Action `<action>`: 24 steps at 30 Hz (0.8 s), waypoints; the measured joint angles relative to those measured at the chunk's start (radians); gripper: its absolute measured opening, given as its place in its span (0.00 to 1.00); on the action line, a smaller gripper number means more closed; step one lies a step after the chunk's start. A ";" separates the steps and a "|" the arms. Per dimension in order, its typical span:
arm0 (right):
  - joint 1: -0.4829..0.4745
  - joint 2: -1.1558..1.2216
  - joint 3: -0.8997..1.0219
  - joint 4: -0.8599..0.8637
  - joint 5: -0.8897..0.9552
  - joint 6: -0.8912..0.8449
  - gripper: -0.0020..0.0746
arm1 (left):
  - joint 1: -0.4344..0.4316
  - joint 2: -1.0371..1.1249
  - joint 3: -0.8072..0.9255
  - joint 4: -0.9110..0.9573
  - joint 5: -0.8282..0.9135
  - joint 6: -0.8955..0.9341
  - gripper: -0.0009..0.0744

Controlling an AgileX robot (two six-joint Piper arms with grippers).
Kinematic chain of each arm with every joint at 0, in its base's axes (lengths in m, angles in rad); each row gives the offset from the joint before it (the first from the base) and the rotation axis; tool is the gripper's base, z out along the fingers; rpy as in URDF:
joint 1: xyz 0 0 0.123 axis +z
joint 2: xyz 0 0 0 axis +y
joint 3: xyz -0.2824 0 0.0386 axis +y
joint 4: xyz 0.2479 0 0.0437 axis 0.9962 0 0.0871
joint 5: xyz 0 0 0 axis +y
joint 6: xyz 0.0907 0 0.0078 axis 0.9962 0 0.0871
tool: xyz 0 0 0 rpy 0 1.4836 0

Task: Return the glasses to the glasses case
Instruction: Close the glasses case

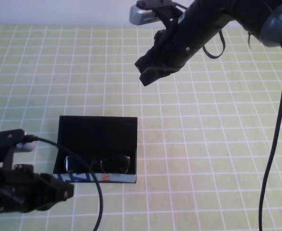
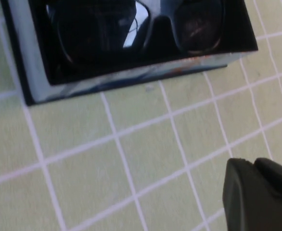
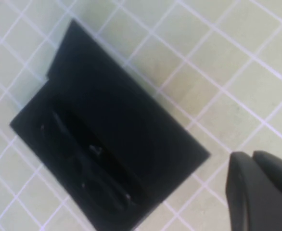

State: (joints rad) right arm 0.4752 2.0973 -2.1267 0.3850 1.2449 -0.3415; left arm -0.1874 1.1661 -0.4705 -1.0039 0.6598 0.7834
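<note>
The glasses case (image 1: 96, 129) is a black box lying open near the table's front left, lid laid flat toward the far side. The black glasses (image 1: 98, 163) lie inside it, behind the blue-white front wall (image 1: 83, 177). They also show in the left wrist view (image 2: 146, 29) and in the right wrist view (image 3: 88, 168). My left gripper (image 1: 66, 191) is shut and empty, low by the case's front left corner. My right gripper (image 1: 148, 72) is shut and empty, raised well above the table beyond the case.
The table is covered by a green cloth with a white grid (image 1: 213, 144). A black cable (image 1: 98, 202) runs from the left arm across the case's front. Another cable (image 1: 275, 125) hangs from the right arm at the right.
</note>
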 joint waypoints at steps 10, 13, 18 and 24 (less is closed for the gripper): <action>-0.051 0.087 0.000 0.042 -0.017 0.005 0.01 | 0.000 0.336 -0.005 -0.534 -0.069 0.591 0.01; -0.051 0.102 0.000 0.049 -0.035 0.005 0.01 | 0.000 0.397 -0.019 -0.605 -0.072 0.683 0.01; -0.051 0.107 0.000 0.062 -0.095 0.005 0.01 | 0.000 0.468 -0.060 -0.635 -0.073 0.727 0.01; -0.051 0.111 0.000 0.087 -0.146 0.005 0.01 | 0.000 0.520 -0.089 -0.644 -0.073 0.745 0.01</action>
State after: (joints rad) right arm 0.4245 2.2087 -2.1267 0.4719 1.0991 -0.3368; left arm -0.1874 1.6859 -0.5591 -1.6478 0.5865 1.5284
